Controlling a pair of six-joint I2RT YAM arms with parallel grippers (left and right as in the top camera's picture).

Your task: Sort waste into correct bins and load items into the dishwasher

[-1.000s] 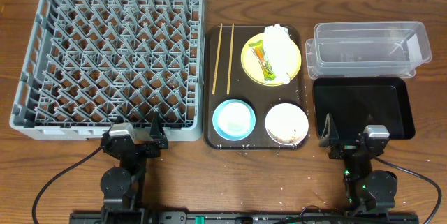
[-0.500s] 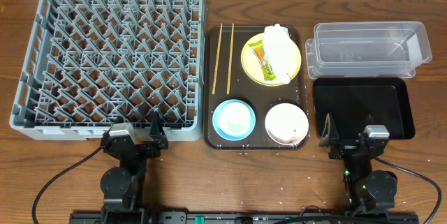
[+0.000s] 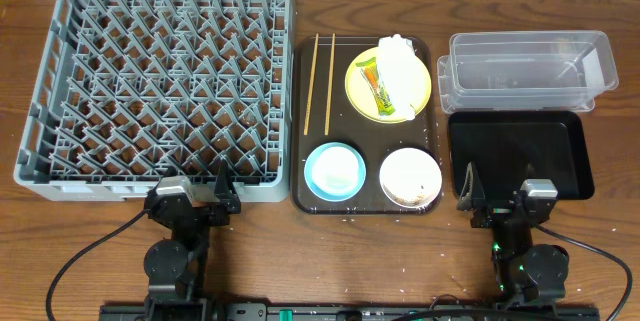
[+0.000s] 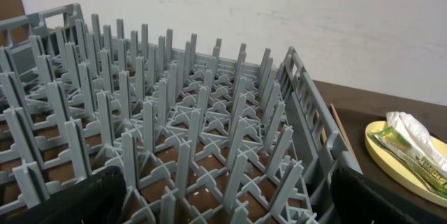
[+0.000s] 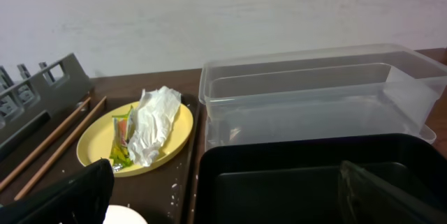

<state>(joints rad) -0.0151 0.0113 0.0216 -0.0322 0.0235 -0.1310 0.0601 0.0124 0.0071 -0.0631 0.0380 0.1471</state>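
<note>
1. By my reading the task is at its opening step: no dish stands in the grey dish rack (image 3: pixel 160 91), and nothing lies in the clear tub (image 3: pixel 525 66) or the black tray (image 3: pixel 515 151).
2. The left pincer (image 3: pixel 192 199) sits raised at the near edge of the desk (image 3: pixel 330 261), just in front of the rack. Its jaws are spread wide and grasp nothing.
3. The right pincer (image 3: pixel 500 201) sits at the near edge of the black tray, likewise released and empty-handed.
4. Everything to be sorted lies on the brown serving tray (image 3: pixel 300 201), between the rack and the two bins.
5. The crumpled napkin (image 3: pixel 400 71) and the wrapper packet (image 3: pixel 378 89) lie side by side on the yellow plate (image 3: pixel 358 86) at the far right of that tray.
6. The two chopsticks (image 3: pixel 318 81) lie parallel at its far left. The light blue bowl (image 3: pixel 334 171) and the white bowl (image 3: pixel 410 176) sit along its near edge.
7. The white bowl shows something beige inside, probably food scraps, though I cannot tell for sure.
8. The next move likely falls to the right arm, which is nearer the plate and bins. It would reach over the tray, pinch the napkin from above without dragging the wrapper, and carry it to a bin
</note>
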